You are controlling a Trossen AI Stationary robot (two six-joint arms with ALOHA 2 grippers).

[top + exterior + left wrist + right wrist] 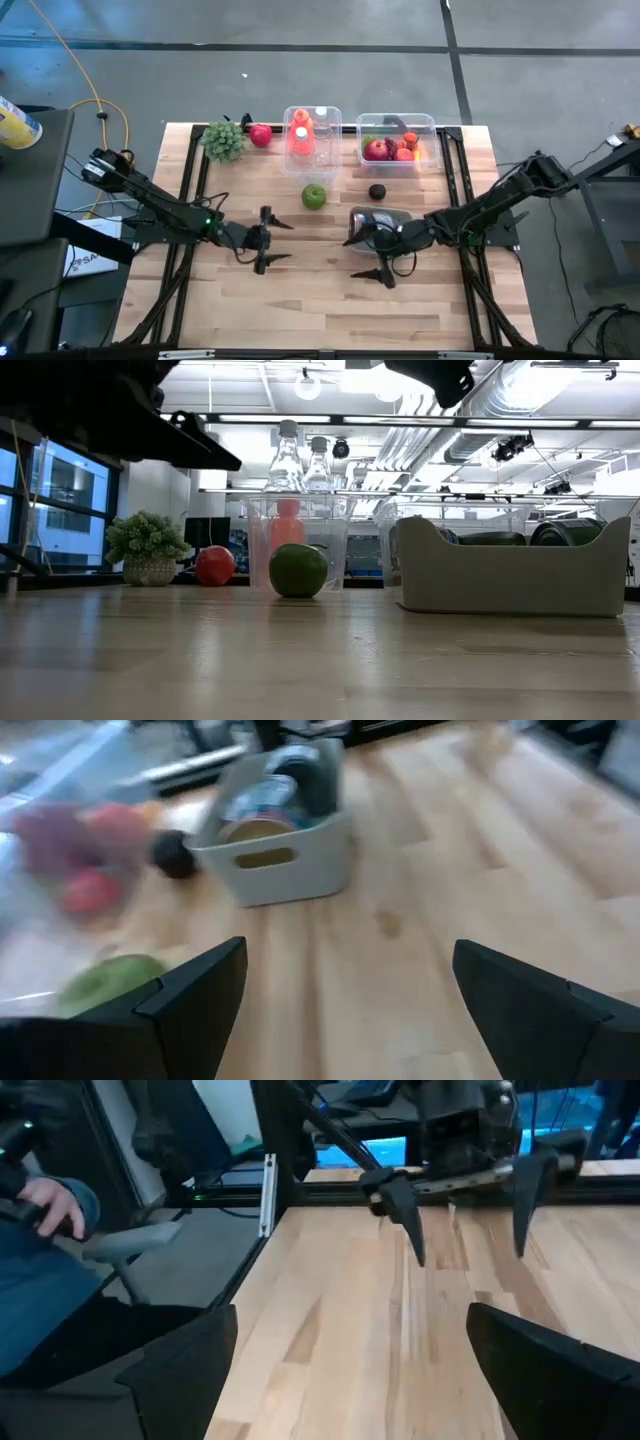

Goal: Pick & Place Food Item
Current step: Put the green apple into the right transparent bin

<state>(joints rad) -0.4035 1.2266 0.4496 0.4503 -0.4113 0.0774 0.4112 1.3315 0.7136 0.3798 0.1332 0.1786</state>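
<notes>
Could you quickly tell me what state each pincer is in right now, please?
Left pincer: open, holding nothing, above the bare table.
Right pincer: open, holding nothing, beside the grey bin.

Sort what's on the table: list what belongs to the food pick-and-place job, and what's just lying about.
Job:
green apple
red apple
dark round fruit
clear bin of fruit
grey bin
left hand, open
right hand, open

Lying about:
potted plant
clear bin of bottles
</notes>
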